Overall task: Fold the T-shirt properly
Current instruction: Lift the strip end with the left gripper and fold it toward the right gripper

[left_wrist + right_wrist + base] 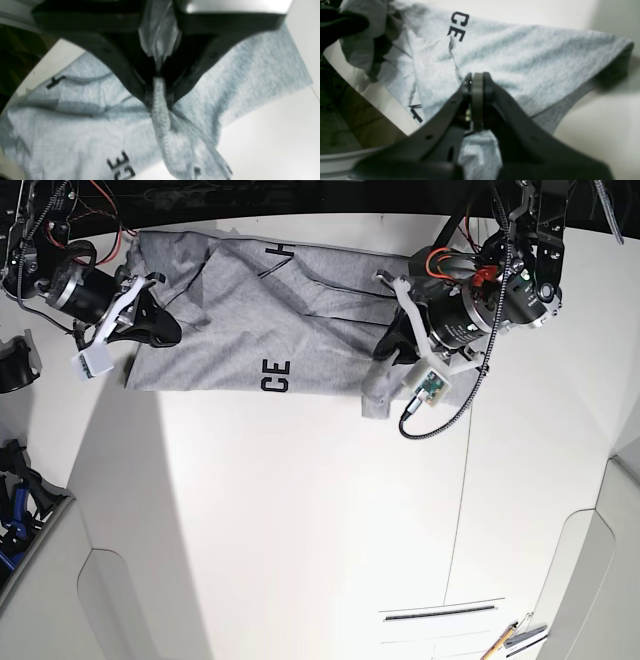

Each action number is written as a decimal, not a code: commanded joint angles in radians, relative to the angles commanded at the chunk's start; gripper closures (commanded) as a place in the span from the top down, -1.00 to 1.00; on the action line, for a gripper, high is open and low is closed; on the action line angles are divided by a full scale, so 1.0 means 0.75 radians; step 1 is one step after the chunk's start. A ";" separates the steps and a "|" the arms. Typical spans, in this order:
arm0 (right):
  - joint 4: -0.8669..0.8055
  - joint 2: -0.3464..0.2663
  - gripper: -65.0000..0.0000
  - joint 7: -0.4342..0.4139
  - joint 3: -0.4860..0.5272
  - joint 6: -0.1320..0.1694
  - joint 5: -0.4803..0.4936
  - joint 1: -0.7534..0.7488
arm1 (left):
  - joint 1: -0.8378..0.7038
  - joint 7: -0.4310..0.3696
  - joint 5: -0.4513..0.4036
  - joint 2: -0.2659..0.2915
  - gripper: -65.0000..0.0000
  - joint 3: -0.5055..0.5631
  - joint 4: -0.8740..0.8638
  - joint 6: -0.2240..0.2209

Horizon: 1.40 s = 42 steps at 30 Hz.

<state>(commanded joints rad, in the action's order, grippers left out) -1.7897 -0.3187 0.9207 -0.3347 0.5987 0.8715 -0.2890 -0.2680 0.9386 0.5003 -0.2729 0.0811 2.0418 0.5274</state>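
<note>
The light-grey T-shirt [260,320] lies crumpled and partly folded at the far edge of the white table [300,510], with black letters "CE" facing up. In the base view my right gripper [166,330] is over its left part and my left gripper [386,348] holds its right side. Seen from the left wrist, the left gripper [160,100] is shut on a bunched strip of the T-shirt [75,130]. From the right wrist, the right gripper [477,78] is shut and empty, just above the T-shirt [520,62].
The table's far edge [300,222] runs just behind the shirt. A black cable [440,415] loops down from the left arm. Dark and blue objects [15,480] sit off the table at the left. A pencil-like tool [505,640] lies at the near right.
</note>
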 joint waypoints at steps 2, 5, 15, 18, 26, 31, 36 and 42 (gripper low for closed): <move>0.000 0.000 -0.94 0.000 0.000 0.000 -0.001 0.001 | 0.003 -0.011 0.014 0.030 -1.00 0.001 -0.041 0.000; 0.000 0.000 -0.69 0.000 -0.016 0.000 -0.002 0.001 | 0.003 -0.060 0.025 0.040 -0.85 0.011 -0.079 0.001; 0.001 0.000 0.16 0.001 -0.287 -0.036 -0.025 -0.001 | 0.003 -0.078 0.195 0.107 0.21 0.024 -0.080 0.010; 0.040 0.000 0.19 0.012 -0.298 -0.036 -0.025 -0.004 | 0.003 -0.078 0.236 0.109 0.20 0.024 -0.078 0.010; 0.355 0.001 0.40 0.031 -0.246 -0.010 0.095 -0.004 | 0.000 -0.041 0.220 0.086 0.20 -0.048 0.016 0.011; 0.405 0.001 0.40 0.057 -0.152 -0.009 0.146 -0.001 | 0.003 -0.039 0.226 0.086 0.20 -0.143 0.017 0.011; 0.404 0.009 0.40 0.063 -0.088 0.000 0.161 0.001 | 0.002 -0.028 0.225 0.085 0.20 -0.190 0.016 0.011; 0.401 0.098 0.39 0.075 -0.075 0.006 0.175 0.001 | 0.002 -0.017 0.226 0.052 0.20 -0.259 0.016 0.011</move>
<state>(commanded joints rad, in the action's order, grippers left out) -1.4891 -0.2455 0.9768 -0.3912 0.6029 1.0027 -0.2886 -0.2665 0.9257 0.6697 -0.2337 -0.1131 2.0541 0.5354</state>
